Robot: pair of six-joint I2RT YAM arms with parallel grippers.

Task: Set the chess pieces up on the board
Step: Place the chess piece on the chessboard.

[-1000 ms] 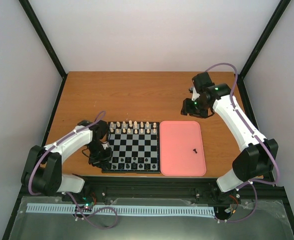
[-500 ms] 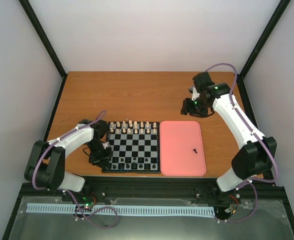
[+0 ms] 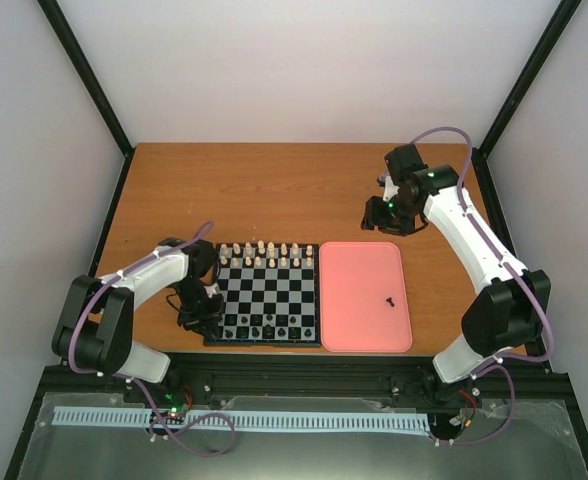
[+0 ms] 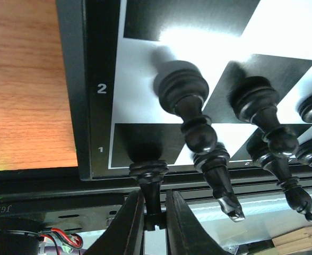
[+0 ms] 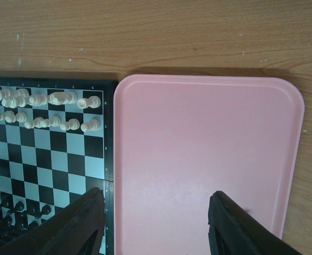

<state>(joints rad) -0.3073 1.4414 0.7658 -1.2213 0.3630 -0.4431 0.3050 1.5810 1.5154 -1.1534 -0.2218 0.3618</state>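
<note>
Most of the way through, by the look of it: found the chess pieces ranked along the near rows of the board, facing the cream-white pieces, with one stray black piece lying on the pink tray. Saw the left gripper pinched shut on the head of the black corner piece, set on or just over the dark square beside the rim's "1". Noted the right gripper spread wide and holding nothing, above the tray.

Arms white, blk joints, purple cables.
</note>
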